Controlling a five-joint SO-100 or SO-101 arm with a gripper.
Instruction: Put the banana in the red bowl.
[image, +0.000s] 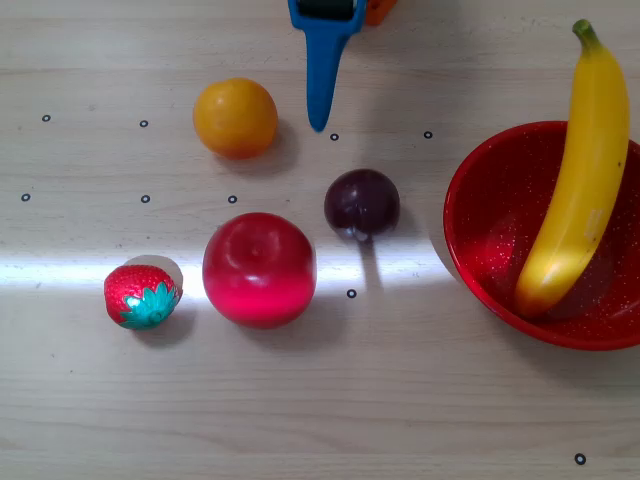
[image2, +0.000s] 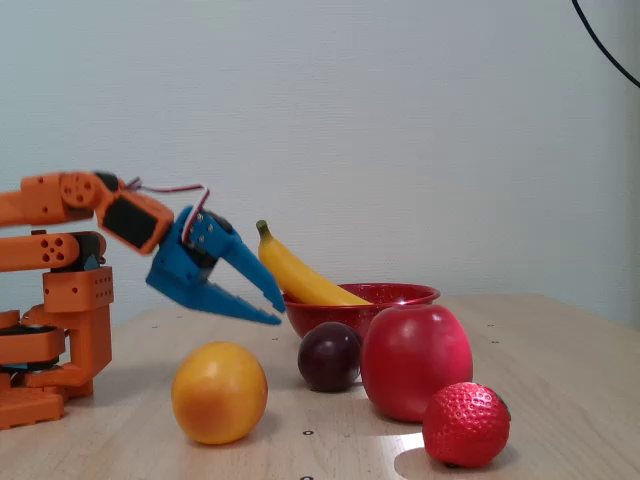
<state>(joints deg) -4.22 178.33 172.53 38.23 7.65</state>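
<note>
Banana (image: 578, 185): lying in the red bowl (image: 490, 200), its orange-red end down on the bowl's floor and its green stem tip propped up over the far rim, jutting past it in the overhead view; in the fixed view (image2: 300, 275) it leans up out of the bowl toward the arm
Red bowl: on the tabletop (image: 400, 400) at the right edge of the overhead view, partly cut off by the frame
Gripper (image2: 272, 305): low over the tabletop, near the orange fruit (image2: 219, 392) and well apart from the bowl
Fingers (image2: 255, 272): apart and holding nothing (the gap shows plainly in the fixed view; from overhead they read as one blue blade)
Other fruit: plum (image: 362, 203), apple (image: 259, 268) and strawberry (image: 142, 296) sit on the tabletop, none touching the bowl
Step in hand: by my reading the placing is done and the arm is clear of the load
Next move: probably only a retreat to rest, keeping the fingers above the orange fruit; the banana is still rocking on the rim, and a nudge could roll it
</note>
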